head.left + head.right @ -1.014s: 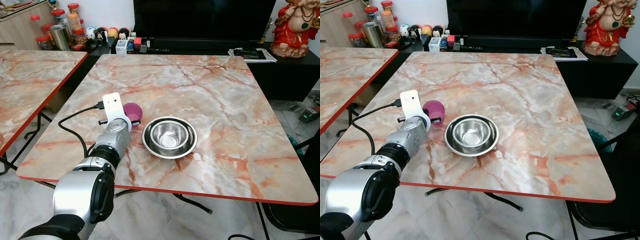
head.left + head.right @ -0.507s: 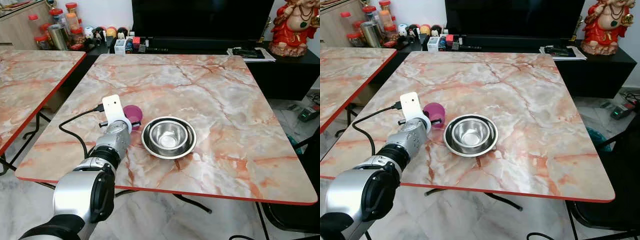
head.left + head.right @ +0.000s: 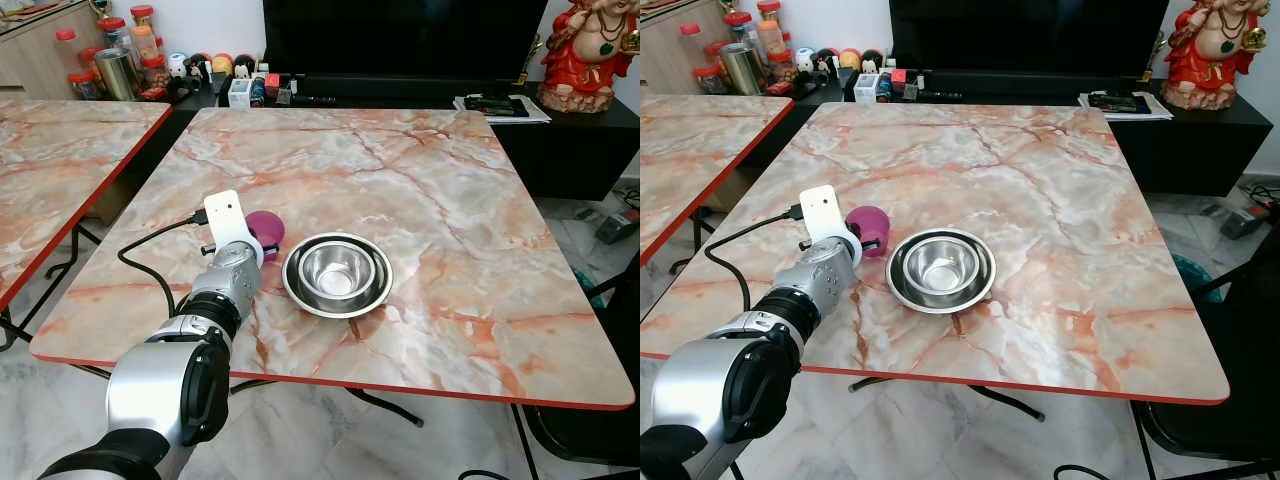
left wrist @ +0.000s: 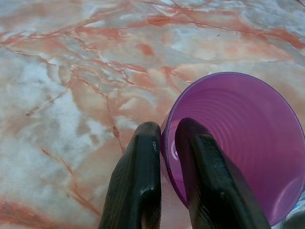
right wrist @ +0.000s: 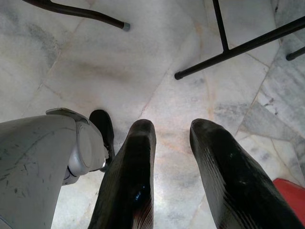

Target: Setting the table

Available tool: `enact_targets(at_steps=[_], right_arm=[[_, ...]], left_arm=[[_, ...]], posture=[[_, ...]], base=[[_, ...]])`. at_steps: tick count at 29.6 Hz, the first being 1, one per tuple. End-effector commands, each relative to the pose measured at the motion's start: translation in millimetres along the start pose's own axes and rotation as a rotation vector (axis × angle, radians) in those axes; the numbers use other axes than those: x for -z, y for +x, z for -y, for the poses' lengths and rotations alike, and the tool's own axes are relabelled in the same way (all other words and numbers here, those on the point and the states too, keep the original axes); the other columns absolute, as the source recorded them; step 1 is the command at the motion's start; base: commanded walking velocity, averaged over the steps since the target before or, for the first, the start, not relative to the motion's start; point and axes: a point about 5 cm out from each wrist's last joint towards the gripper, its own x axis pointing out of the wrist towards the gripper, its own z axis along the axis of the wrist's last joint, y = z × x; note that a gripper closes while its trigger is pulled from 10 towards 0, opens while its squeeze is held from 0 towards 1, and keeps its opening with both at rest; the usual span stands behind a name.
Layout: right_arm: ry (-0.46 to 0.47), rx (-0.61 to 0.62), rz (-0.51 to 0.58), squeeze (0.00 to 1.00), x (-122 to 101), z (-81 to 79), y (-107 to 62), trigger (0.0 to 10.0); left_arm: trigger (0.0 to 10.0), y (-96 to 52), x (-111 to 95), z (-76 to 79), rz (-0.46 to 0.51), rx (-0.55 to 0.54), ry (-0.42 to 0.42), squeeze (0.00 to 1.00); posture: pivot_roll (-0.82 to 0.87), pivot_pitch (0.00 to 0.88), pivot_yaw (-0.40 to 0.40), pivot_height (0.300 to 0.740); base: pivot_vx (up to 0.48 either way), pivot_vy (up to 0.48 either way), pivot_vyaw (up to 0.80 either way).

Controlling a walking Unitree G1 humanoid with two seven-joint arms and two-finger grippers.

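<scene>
Marble tabletop: left tool pinches the rim of a purple cup just left of nested steel bowls; right tool hangs parted above the floor.

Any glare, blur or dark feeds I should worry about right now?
Both eye views are sharp and evenly lit, with bright reflections inside the steel bowls. Left wrist view is clear, the left pincer pinching the purple cup rim. Right wrist view is well lit: the right pincer hangs over the marble floor.
</scene>
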Motion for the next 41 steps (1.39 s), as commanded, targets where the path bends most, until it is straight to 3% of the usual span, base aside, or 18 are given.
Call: enact_targets(at_steps=[1, 3, 4, 5, 10, 11, 31, 35, 38, 39, 41], right_arm=[[0.013, 0.011, 0.01, 0.0, -1, 1.6, -0.1, 10.0], [0.015, 0.012, 0.011, 0.0, -1, 1.6, -0.1, 10.0], [0.017, 0.012, 0.011, 0.0, -1, 1.4, -0.1, 10.0], [0.017, 0.012, 0.011, 0.0, -1, 1.2, -0.1, 10.0], [0.018, 0.011, 0.011, 0.0, -1, 0.8, 0.0, 10.0], [0.019, 0.011, 0.011, 0.0, -1, 0.8, 0.0, 10.0], [0.019, 0.007, 0.019, 0.0, -7, -2.4, 2.0, 10.0], [0.021, 0.0, 0.028, 0.0, -13, -5.9, 3.8, 10.0], [0.023, -0.005, 0.04, 0.0, -20, -9.7, 5.7, 10.0], [0.021, -0.011, 0.05, 0.0, -24, -11.7, 6.7, 10.0], [0.022, -0.017, 0.06, 0.0, -29, -14.0, 7.8, 10.0]], left_arm=[[10.0, -0.5, -8, 5.8, 0.019, 0.003, -0.012, 0.0], [10.0, -0.5, -9, 6.2, 0.025, 0.002, -0.014, 0.0], [10.0, -0.5, -10, 6.6, 0.032, 0.005, -0.015, 0.76], [10.0, -0.5, -11, 6.9, 0.036, 0.009, -0.018, 1.0], [10.0, -0.6, -12, 7.7, 0.041, 0.017, -0.026, 1.0], [10.0, -0.6, -12, 7.8, 0.042, 0.018, -0.028, 0.0], [10.0, -2.1, -37, 11.2, 0.168, 0.041, -0.057, 0.0], [10.0, -7.2, -59, 10.8, 0.345, 0.072, -0.031, 0.0], [10.0, -14.8, -71, 10.0, 0.51, 0.128, 0.044, 0.0], [10.0, -19.5, -68, 7.6, 0.584, 0.154, 0.109, 0.0], [10.0, -22.9, -62, 6.0, 0.62, 0.193, 0.137, 0.0]], posture=[[-0.2, 0.0, 0.032, 0.74], [-0.2, 0.0, 0.032, 0.74], [-0.2, 0.0, 0.033, 0.74], [-0.2, 0.0, 0.033, 0.74], [-0.2, 0.0, 0.035, 0.74], [-0.2, 0.0, 0.035, 0.74], [-0.19, 0.0, 0.035, 0.74], [-0.19, 0.0, 0.037, 0.74], [-0.18, 0.0, 0.035, 0.74], [-0.18, 0.0, 0.034, 0.74], [-0.17, 0.0, 0.035, 0.74]], base=[[0.0, 0.0, 0.0], [0.0, 0.0, 0.0], [0.0, 0.0, 0.0], [0.0, 0.0, 0.0], [0.0, 0.0, 0.0], [0.0, 0.0, 0.0], [0.0, 0.0, 0.0], [0.0, 0.0, 0.0], [0.0, 0.0, 0.0], [0.0, 0.0, 0.0], [0.0, 0.0, 0.0]])
